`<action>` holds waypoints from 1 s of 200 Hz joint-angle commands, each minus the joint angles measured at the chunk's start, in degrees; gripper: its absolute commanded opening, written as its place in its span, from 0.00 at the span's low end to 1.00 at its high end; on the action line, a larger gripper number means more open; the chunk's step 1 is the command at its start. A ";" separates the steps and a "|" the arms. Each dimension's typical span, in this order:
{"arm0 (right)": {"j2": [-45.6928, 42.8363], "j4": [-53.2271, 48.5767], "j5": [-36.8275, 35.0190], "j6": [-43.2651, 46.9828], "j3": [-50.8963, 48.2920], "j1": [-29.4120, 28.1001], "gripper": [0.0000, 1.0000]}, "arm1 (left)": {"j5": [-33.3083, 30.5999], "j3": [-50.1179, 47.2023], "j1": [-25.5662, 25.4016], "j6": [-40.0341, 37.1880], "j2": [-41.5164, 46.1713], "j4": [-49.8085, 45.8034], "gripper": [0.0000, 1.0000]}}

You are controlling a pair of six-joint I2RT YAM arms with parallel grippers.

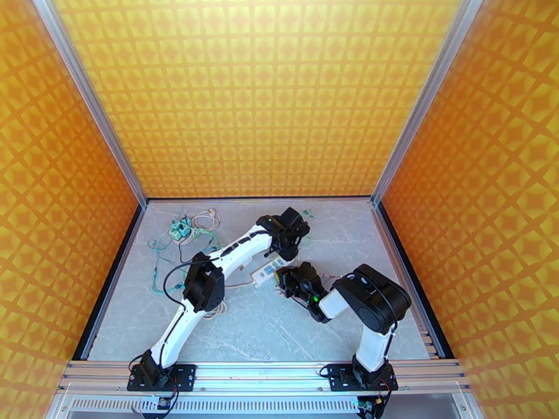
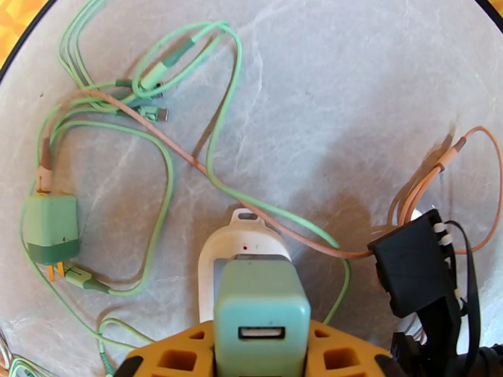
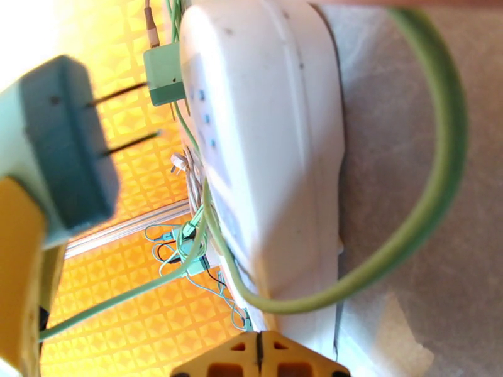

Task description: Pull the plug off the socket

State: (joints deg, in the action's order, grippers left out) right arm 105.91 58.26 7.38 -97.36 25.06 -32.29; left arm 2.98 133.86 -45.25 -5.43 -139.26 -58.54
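A mint-green plug (image 2: 261,309) sits clamped between my left gripper's (image 2: 261,350) yellow fingers. In the right wrist view the plug (image 3: 56,158) hangs beside the white socket strip (image 3: 264,152), and its two prongs (image 3: 126,114) are bare and clear of the socket face. Seen from the left wrist, the socket strip (image 2: 242,246) lies just beyond the plug. My right gripper (image 3: 258,356) is shut with nothing between its fingers, its tips at the strip's near end. From above, the left gripper (image 1: 286,247) hovers over the strip (image 1: 267,274), and the right gripper (image 1: 285,279) is beside it.
A second green charger (image 2: 50,227) lies on the table to the left, amid tangled green and pink cables (image 2: 151,89). One green cable (image 3: 434,183) loops around the strip. Orange walls enclose the table (image 1: 293,329). The cable pile (image 1: 185,228) sits at the back left.
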 commanded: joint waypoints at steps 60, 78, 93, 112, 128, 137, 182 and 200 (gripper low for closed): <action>-1.12 -17.41 1.11 7.32 3.42 0.04 0.00 | 1.14 -0.49 6.73 3.36 9.28 0.86 0.28; -5.19 -25.47 0.66 12.36 6.45 0.04 0.00 | 1.10 -2.54 9.41 3.80 11.46 2.32 0.28; -8.72 -31.34 -0.14 16.31 8.53 0.34 0.00 | 1.11 -4.26 11.40 4.71 12.61 3.46 0.28; -12.64 -38.21 -0.26 21.39 11.62 1.03 0.02 | 1.13 -5.34 14.02 4.98 12.79 4.42 0.28; -15.79 -45.05 -0.59 26.94 15.22 1.57 0.05 | 1.14 -5.25 15.97 5.43 11.98 5.56 0.29; -17.25 -48.45 -0.85 29.95 17.24 1.92 0.09 | 1.09 -4.74 17.08 5.64 11.18 6.13 0.28; -24.30 -64.83 -4.64 40.77 25.28 4.95 0.29 | 1.15 -3.87 20.67 7.85 6.88 13.01 0.29; -26.87 -68.21 -6.10 42.89 26.33 6.41 0.32 | 1.13 -2.93 21.17 7.54 4.35 15.66 0.30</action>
State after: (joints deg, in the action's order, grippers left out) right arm 82.21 0.99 4.93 -61.49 49.63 -27.55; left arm 3.22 129.54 -24.60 1.15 -131.44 -48.66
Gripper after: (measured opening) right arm 0.302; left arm 0.297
